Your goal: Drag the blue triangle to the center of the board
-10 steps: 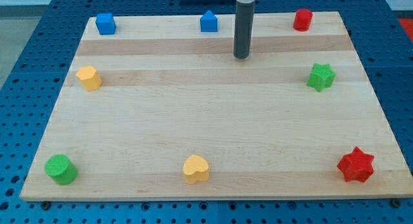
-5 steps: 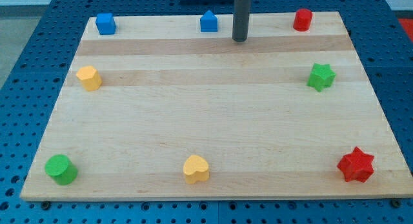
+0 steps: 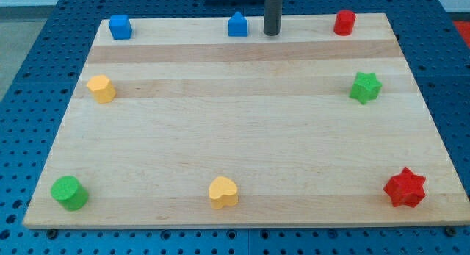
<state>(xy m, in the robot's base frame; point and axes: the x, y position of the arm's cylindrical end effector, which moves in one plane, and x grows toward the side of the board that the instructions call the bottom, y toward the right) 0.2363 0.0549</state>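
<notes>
Standing near the view's top edge of the wooden board, my tip holds nothing; it is a bare dark rod end, with no jaws to widen or narrow, and it touches no block. Just to its left in the view sits the blue triangle, a small house-like block with a peaked top, close beside the tip but apart from it, a narrow strip of bare wood showing between them. That block lies on the top strip of the board, about midway across.

Further to the tip's left, well apart, the blue cube-like block rests near the top-left corner. To the tip's right, near the top-right corner, stands the red cylinder. Below and to the right of the tip lies the green star, near the right edge. Below and far to the left sits the yellow block, its shape hard to make out. Far below the tip, near the bottom edge, is the yellow heart; the green cylinder is at bottom left and the red star at bottom right.
</notes>
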